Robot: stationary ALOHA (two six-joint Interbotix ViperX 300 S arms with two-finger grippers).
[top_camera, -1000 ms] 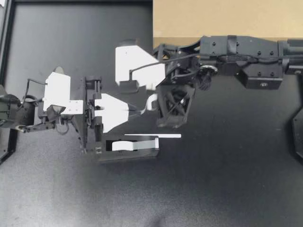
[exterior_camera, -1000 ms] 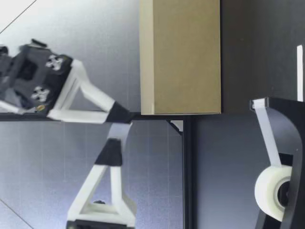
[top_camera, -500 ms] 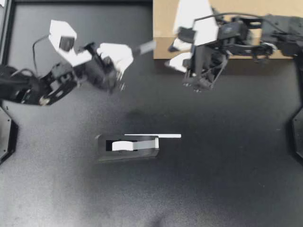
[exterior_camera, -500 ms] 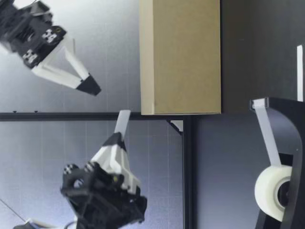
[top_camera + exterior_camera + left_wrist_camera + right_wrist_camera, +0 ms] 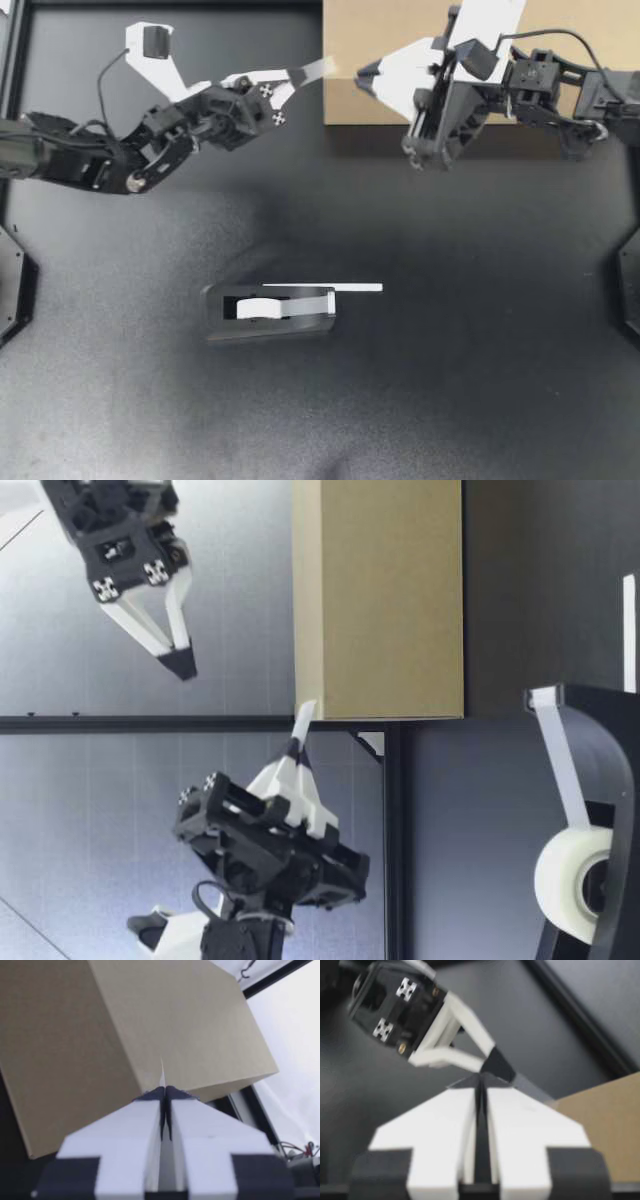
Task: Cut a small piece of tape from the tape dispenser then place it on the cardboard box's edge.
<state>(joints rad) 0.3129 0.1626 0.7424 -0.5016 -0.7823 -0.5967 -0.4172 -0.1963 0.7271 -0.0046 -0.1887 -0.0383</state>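
Cut's done: my left gripper [image 5: 287,80] is clenched on the tape piece [image 5: 314,70], which juts ahead of its jaws to the edge of the cardboard box [image 5: 375,25], my right gripper [image 5: 365,79] empty and nearly closed; pressing it down remains.

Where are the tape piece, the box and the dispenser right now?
tape piece [image 5: 312,70], top view, middle of the free strip.
box [image 5: 360,20], top view, bare top face.
dispenser [image 5: 270,328], top view, black base.
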